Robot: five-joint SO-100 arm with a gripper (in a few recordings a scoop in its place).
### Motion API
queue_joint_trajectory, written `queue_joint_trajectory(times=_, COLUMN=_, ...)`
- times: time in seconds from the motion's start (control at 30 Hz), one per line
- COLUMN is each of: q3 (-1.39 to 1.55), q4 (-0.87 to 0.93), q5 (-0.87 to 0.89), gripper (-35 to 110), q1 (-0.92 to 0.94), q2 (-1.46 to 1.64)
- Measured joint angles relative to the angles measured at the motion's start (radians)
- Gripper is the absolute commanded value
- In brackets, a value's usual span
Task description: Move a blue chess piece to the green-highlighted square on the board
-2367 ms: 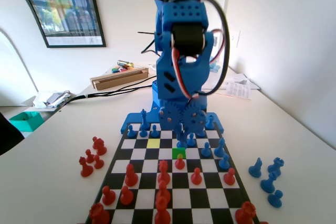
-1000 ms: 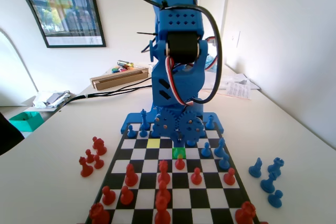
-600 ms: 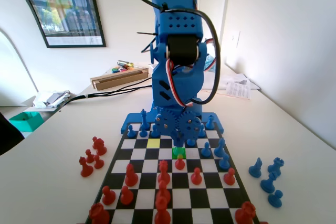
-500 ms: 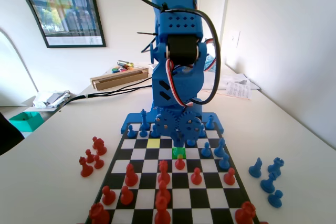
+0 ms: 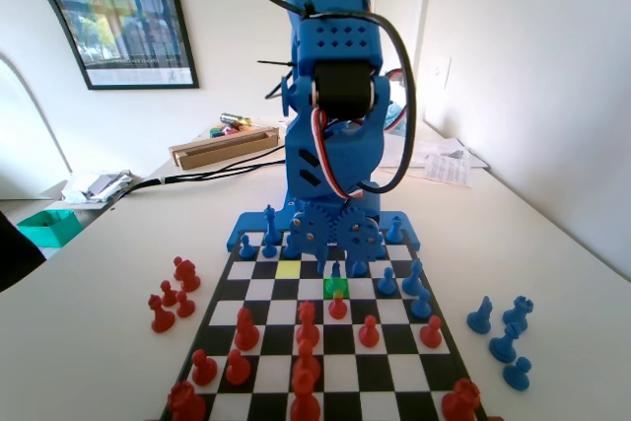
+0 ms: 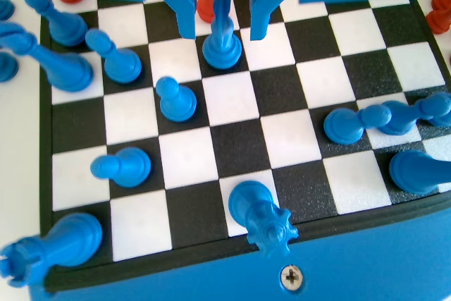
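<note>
- the board (image 5: 325,367) looks the same as a second ago; your arm has crept down a touch and the jaws have opened
- green-highlighted square (image 5: 336,288) now has the blue chess piece (image 6: 222,40) standing on it; drop looks done
- gripper (image 6: 222,29) jaws hang apart either side of it; holding nothing, no contact I can see

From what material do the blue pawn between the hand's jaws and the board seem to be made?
Blue pawn: likely moulded plastic, one even colour with soft glossy highlights on its rounded base. Board: seems rigid plastic or printed sheet; the black squares look grainy and matt, the white ones smoother. The hand straddles the pawn, jaws apart.
</note>
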Motion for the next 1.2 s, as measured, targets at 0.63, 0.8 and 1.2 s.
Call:
queue_joint_trajectory(times=0.63, q3=-0.291, q4=0.592, q5=-0.201, gripper=1, q1=0.075, q2=0.538)
queue_joint_trajectory(times=0.8, q3=-0.209, q4=0.664, q5=-0.29, gripper=1, q1=0.112, q2=0.801)
queue_joint_trajectory(times=1.2, q3=-0.135, q4=0.856, q5=-0.327, gripper=1, q1=0.046, q2=1.189)
